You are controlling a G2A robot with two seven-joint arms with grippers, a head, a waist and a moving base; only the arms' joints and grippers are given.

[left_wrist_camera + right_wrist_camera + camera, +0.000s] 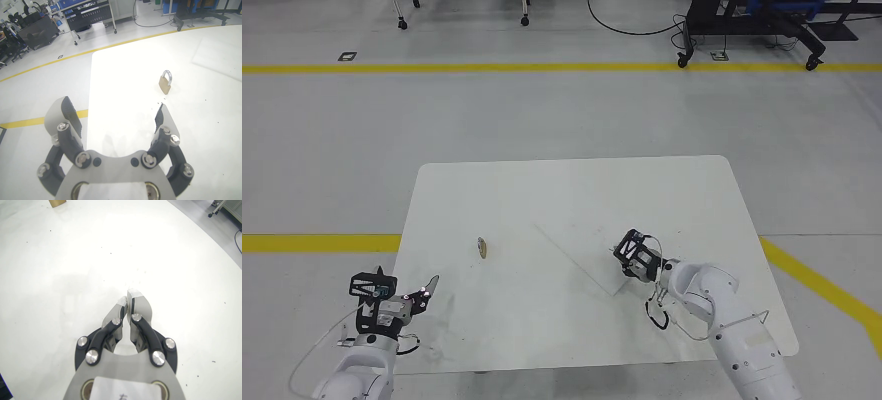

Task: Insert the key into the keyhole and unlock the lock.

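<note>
Left gripper [113,106] wide open, right gripper [127,299] pinched shut, small brass padlock with a silver shackle [165,84] standing out in front.
So the left one hangs at the near left edge of the white rounded-corner table [542,190], fingers well apart, nothing in them. Padlock's upright on the tabletop, a bit left of centre, well apart from both grippers. Right one is held well above a thin white sheet [582,245] lying to the padlock's right, fingertips pressed together. Honestly can't tell if anything's caught between them.
</note>
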